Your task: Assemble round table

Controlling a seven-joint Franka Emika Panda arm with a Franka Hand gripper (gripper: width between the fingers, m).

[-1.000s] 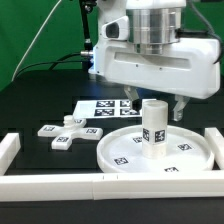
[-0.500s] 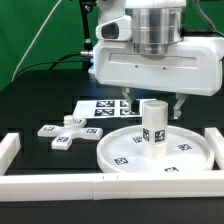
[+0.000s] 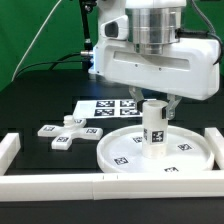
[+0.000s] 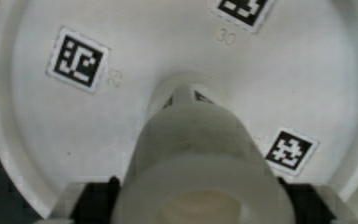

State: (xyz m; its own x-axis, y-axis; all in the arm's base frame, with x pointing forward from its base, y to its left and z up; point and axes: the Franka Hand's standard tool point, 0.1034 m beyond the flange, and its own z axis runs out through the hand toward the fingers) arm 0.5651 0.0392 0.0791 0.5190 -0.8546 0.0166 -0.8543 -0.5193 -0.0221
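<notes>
The short white cylinder leg (image 3: 153, 126) stands upright in the middle of the large round disc top (image 3: 118, 150), which lies flat on the black table. My gripper (image 3: 154, 104) hangs straight above and is shut on the leg's upper end. In the wrist view the leg (image 4: 202, 140) fills the space between the dark pads (image 4: 101, 198), which press on both its sides, with my gripper (image 4: 201, 200) around it and the tagged disc top (image 4: 140, 50) underneath. The cross-shaped base (image 3: 67, 131) lies loose at the exterior view's left.
The marker board (image 3: 103, 107) lies flat behind the disc top. White border rails run along the front (image 3: 60, 184), the exterior view's left (image 3: 8, 146) and its right (image 3: 215, 140). A green backdrop stands behind the arm.
The fingers stood wide on either side of the leg a second ago; they have closed in onto it. Leg, disc top and base have kept their places.
</notes>
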